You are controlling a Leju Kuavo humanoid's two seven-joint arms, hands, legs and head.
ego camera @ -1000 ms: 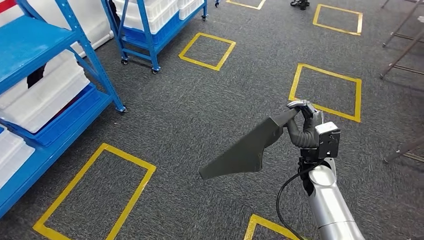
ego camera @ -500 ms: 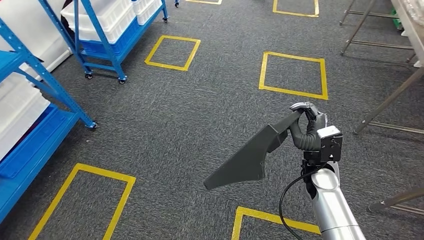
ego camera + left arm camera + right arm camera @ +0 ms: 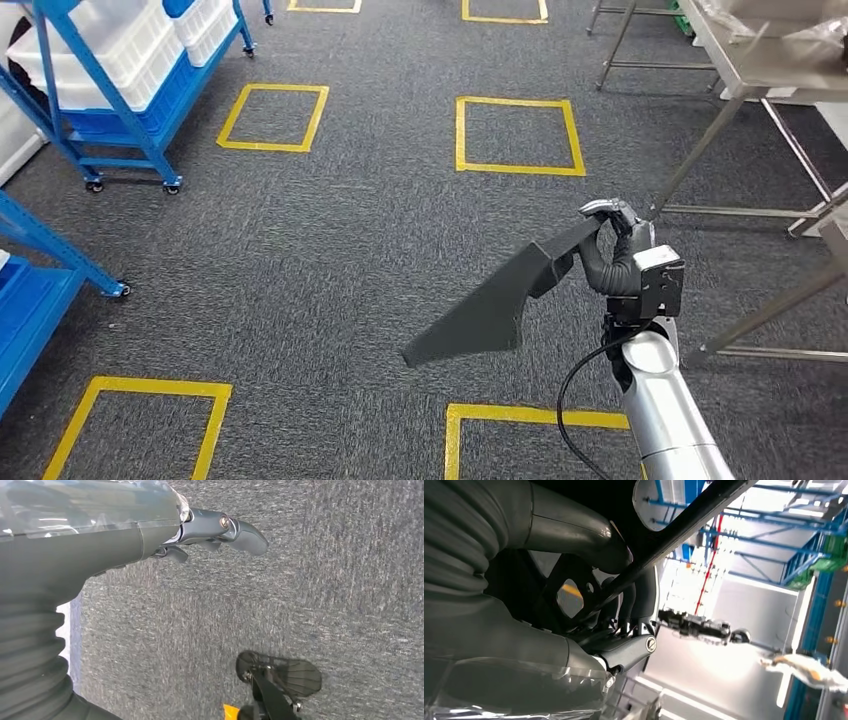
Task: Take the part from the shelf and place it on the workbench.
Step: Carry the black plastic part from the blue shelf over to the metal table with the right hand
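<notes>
- Upper left of head view: blue shelf [image 3: 95,110] on wheels, carrying white bins [image 3: 120,45].
- Grey carpet [image 3: 330,250] with yellow taped squares [image 3: 519,135].
- Centre-right: dark wedge-shaped part [image 3: 495,305], held in the air above the carpet, narrow end pinched by right robot hand [image 3: 610,245].
- Upper right: metal worktop [image 3: 770,60].
- Left robot hand [image 3: 215,530]: fingers loosely extended, holding nothing, over carpet.

Warehouse workshop, blue shelving [image 3: 120,110], floor markings [image 3: 520,135]
</notes>
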